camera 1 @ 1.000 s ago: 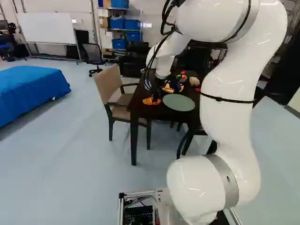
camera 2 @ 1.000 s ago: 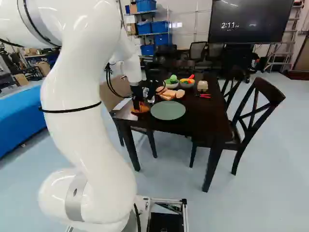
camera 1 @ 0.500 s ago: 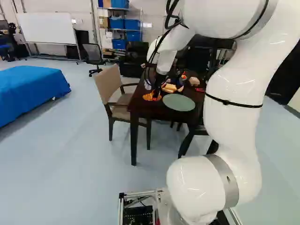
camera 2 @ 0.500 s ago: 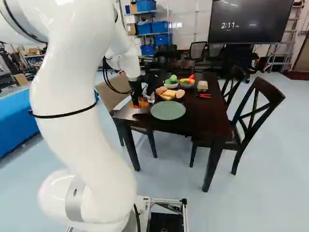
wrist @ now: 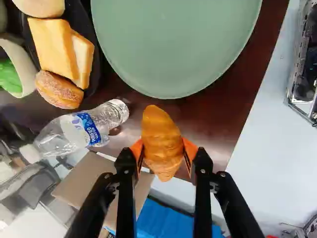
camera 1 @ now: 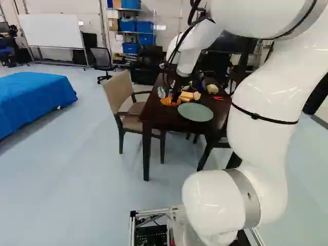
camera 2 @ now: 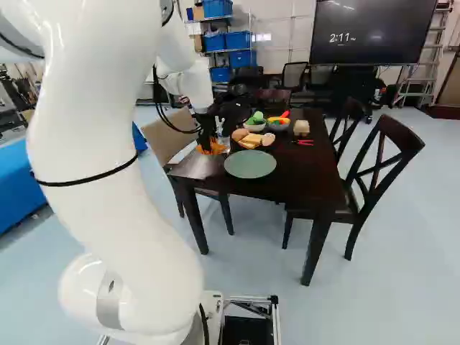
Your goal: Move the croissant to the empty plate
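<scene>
Dark tabletop point(camera 1: 157, 116) around the green plate point(camera 1: 195, 112), bare and ready to receive, in the left base view. In the right base view, sliced bread point(camera 2: 250, 142) just beyond the plate, probably best left undisturbed. In the wrist view, croissant point(wrist: 159, 131) near the plate, not on it, squeezed by the gripper point(wrist: 162, 152) between both orange pads point(wrist: 137, 150), likely for a steady carry; bottle point(wrist: 91, 128) also near the plate, perhaps at risk of a knock.
</scene>
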### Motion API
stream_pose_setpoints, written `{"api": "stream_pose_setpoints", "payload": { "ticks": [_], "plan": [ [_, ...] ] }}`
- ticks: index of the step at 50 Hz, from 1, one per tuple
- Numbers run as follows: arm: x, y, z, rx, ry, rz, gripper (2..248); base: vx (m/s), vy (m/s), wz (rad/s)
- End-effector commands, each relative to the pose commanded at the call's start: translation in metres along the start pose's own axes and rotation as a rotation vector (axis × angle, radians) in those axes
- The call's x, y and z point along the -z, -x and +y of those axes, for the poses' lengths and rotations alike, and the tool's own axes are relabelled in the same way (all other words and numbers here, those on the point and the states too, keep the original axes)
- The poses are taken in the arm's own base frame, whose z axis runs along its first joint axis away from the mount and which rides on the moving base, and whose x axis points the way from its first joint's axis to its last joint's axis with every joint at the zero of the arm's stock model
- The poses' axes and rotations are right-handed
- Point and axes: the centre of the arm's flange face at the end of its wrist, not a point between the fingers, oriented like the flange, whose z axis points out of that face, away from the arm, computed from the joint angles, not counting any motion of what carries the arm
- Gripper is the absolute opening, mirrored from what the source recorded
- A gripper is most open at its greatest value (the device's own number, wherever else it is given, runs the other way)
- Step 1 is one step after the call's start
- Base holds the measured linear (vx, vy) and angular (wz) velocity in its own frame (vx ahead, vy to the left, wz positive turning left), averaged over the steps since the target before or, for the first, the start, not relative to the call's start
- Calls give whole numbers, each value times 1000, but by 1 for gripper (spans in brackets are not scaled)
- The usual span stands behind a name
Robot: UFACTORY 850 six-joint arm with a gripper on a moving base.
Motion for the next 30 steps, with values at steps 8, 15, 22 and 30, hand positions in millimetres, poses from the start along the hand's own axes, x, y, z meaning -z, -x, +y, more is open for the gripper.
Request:
{"api": "stream_pose_setpoints", "payload": {
  "ticks": [8,15,22,30],
  "plan": [
    [13,-14,-1,-24,-23,7,118,0,0,0],
    [25,-26,-2,-45,-43,13,118,0,0,0],
    [27,-39,-2,-68,-46,22,118,0,0,0],
    [28,-53,-4,-94,-50,33,118,0,0,0]
  ]
}}
